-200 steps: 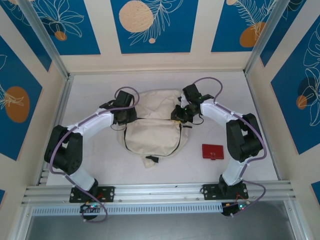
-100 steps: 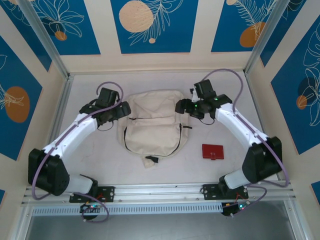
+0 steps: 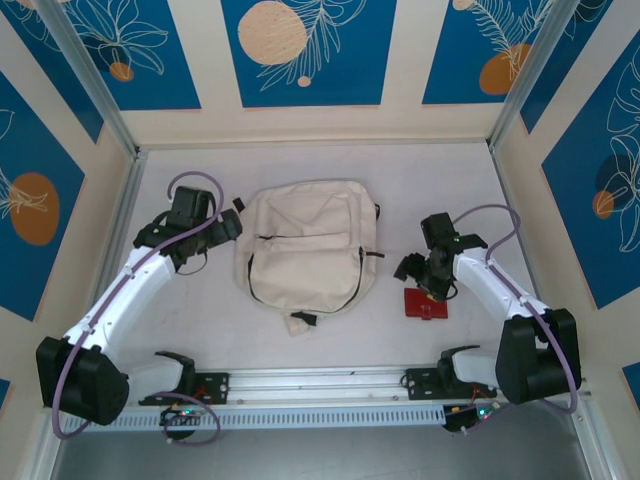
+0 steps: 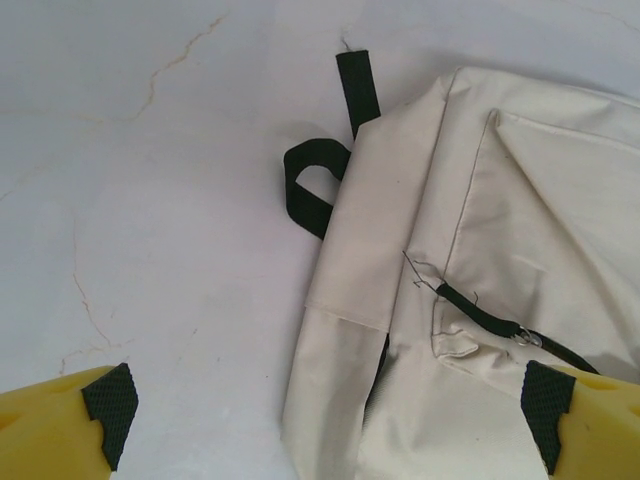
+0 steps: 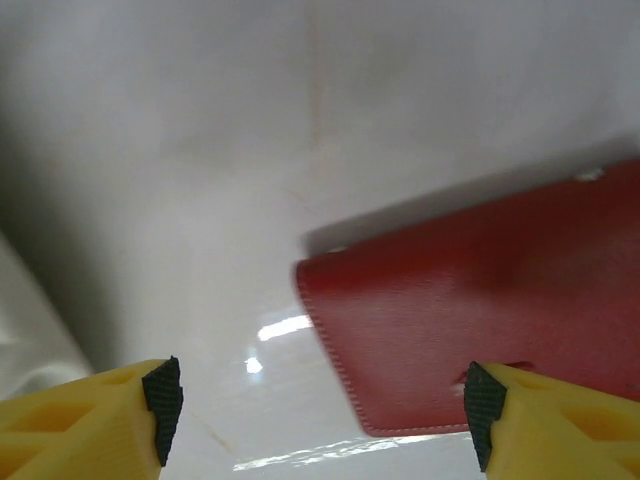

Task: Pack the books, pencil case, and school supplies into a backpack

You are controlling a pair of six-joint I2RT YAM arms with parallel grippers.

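The cream-white backpack [image 3: 305, 248] lies flat in the middle of the table, its black zippers closed as far as I can see. The left gripper [image 3: 228, 222] hovers open at the backpack's left edge [image 4: 420, 300], near a black strap loop [image 4: 310, 185]. The dark-red pencil case [image 3: 424, 304] lies flat on the table to the right of the backpack. The right gripper [image 3: 418, 274] hangs open just above the pencil case [image 5: 480, 320], its yellow fingers [image 5: 90, 420] spread wide over the case's left end. The books are out of view.
The white table [image 3: 180, 310] is fenced by metal rails and blue-and-cream patterned walls [image 3: 300, 50]. A small black-and-cream strap end [image 3: 301, 321] pokes out below the backpack. The arm bases stand on the near rail [image 3: 320, 385].
Both grippers have left the backpack. The left one drew back to the left of it. The right one swung down and toward the front to hover over the pencil case.
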